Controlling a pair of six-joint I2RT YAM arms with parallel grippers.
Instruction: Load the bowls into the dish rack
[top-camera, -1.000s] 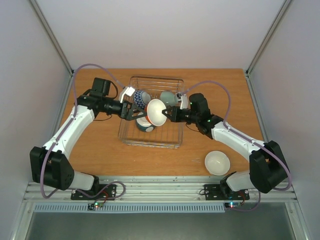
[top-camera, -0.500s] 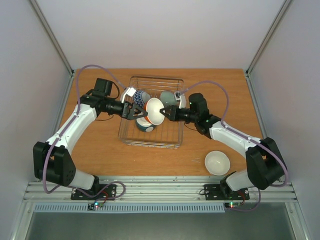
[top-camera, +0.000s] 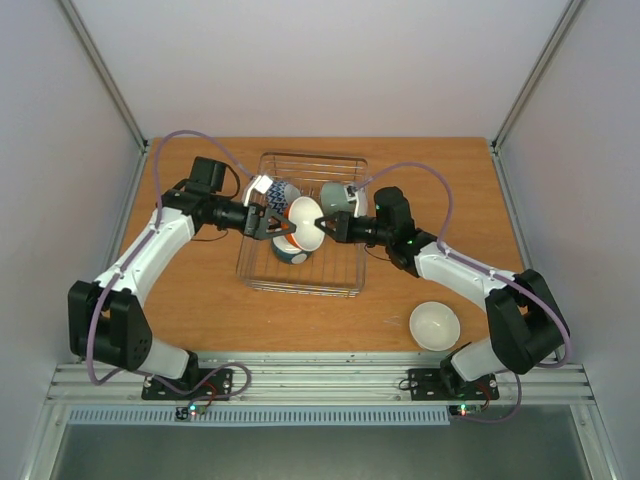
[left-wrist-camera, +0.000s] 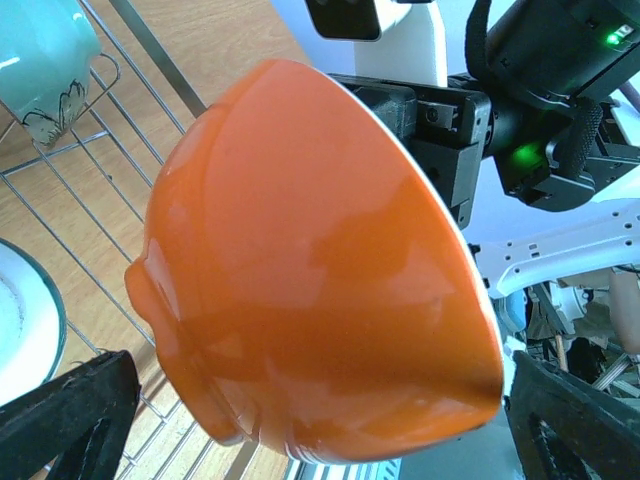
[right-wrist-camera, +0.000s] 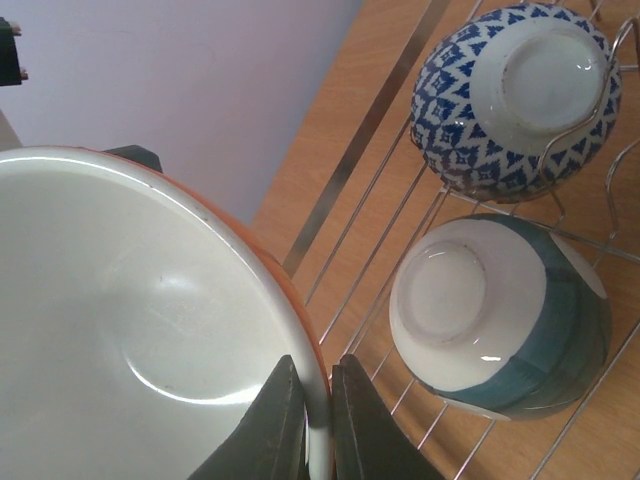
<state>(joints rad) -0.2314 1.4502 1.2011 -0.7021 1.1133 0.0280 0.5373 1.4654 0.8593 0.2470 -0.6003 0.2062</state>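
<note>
Bowl (top-camera: 305, 222), orange, pinched at rim by right gripper (right-wrist-camera: 318, 408) over dish rack (top-camera: 345, 272); left gripper (top-camera: 284, 225) spread wide, flanking it.

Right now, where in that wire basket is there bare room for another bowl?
The near right part of the silver wire dish rack is bare, bordered by its front rim and the dark blue-green round bowl. The far half is crowded: blue-and-white patterned bowl, mint green bowl, and the orange bowl hanging over the middle.
</note>
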